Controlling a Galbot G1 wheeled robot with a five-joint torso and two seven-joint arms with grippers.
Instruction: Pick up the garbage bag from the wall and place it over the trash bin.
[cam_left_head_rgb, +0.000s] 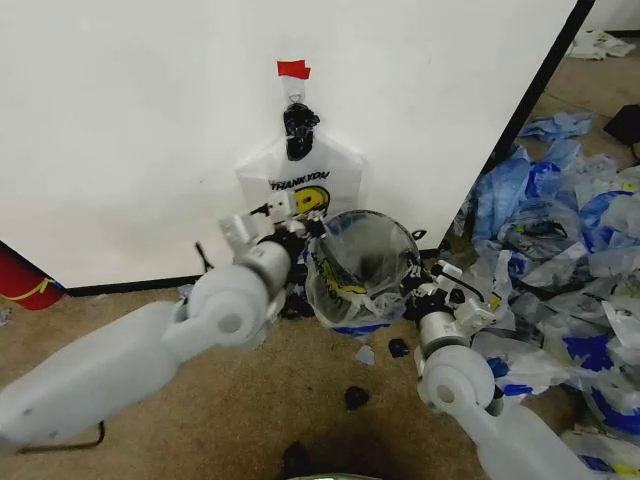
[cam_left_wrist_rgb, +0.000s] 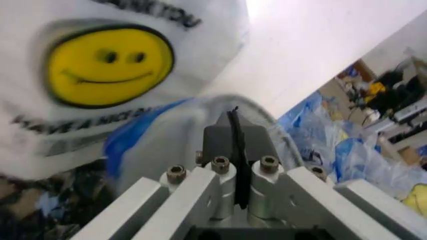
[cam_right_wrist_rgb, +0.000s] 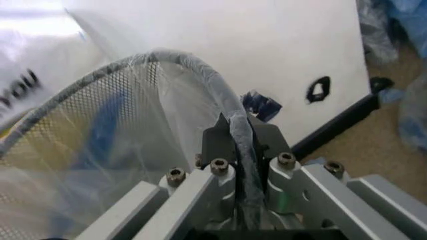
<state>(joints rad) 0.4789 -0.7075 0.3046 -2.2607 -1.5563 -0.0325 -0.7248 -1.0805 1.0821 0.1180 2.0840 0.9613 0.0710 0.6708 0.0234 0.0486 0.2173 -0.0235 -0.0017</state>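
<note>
The garbage bag (cam_left_head_rgb: 352, 275) is draped over the trash bin (cam_left_head_rgb: 385, 262) between both grippers. The right gripper (cam_left_head_rgb: 418, 287) pinches film at the rim. It looks flimsy and slippery, best held at the edges.

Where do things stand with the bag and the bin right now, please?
Left gripper shut clear of the rim, right gripper shut on it. See-through smiley plastic garbage bag draped over round black mesh trash bin. White "THANK YOU" bag on wall behind.

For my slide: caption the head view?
The right hand holds the garbage bag on the rim of the trash bin.
</note>
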